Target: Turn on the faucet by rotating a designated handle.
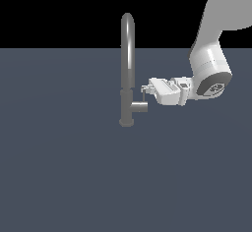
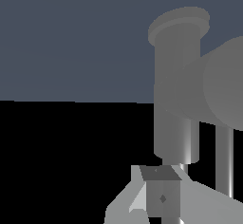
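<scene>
The grey gooseneck faucet [image 1: 127, 54] stands upright in the middle of the exterior view. Its handle [image 1: 140, 106] is a short stub that sticks out low on the body toward the exterior view's right, with a thin pin lever [image 1: 143, 97] rising from its end. My gripper [image 1: 145, 89] reaches in level from the exterior view's right, with its fingertips at the top of the pin. In the wrist view the faucet body [image 2: 175, 99], the stub [image 2: 225, 83] and the pin [image 2: 224, 156] are close ahead. The gripper [image 2: 161, 190] looks shut, and the pin lies beside the fingers, not between them.
The faucet stands on a flat dark blue-grey floor [image 1: 59, 167]. My white arm [image 1: 211, 54] comes down from the top of the exterior view's right. Nothing else shows.
</scene>
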